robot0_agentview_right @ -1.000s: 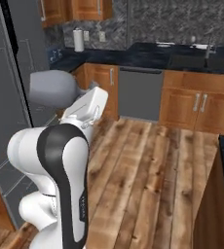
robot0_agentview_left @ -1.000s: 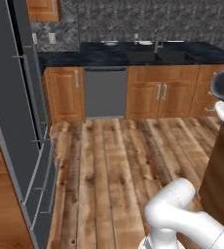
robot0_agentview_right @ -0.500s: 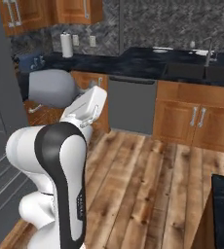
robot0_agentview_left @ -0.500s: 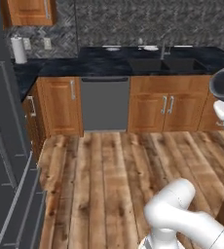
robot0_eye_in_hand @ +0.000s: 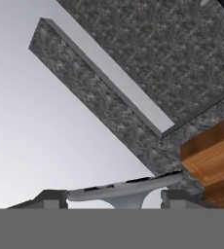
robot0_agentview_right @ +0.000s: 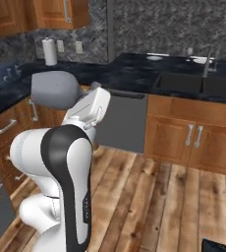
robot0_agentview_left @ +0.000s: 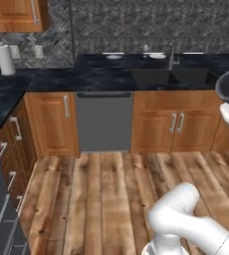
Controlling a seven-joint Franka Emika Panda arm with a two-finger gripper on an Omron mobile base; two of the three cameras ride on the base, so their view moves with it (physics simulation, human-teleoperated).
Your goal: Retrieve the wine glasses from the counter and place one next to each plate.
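**Gripper** (robot0_eye_in_hand: 115, 199): in the hand view we find the two dark tips set wide at the bottom edge. They appear to be pinching a wine glass (robot0_eye_in_hand: 123, 187) between them. Its grey round foot shows edge-on and spans the gap, with the stem dropping out of sight below.

**Surface** (robot0_agentview_left: 86, 79): black marbled top across the upper half of the left base view, with a sink (robot0_agentview_left: 171, 77) at upper right.

**Plates**: two small pale discs at the back edge, too small to be certain. One is greyish (robot0_agentview_left: 114, 56), left of the faucet; one is whiter (robot0_agentview_left: 156, 56), just beside it.

**Handling, our judgement**: carry step.
- We should keep the glass level and the grip unchanged while the base approaches.
- We should reach over the sink slowly.
- We should set the foot flat just beside one plate, apart from its rim.
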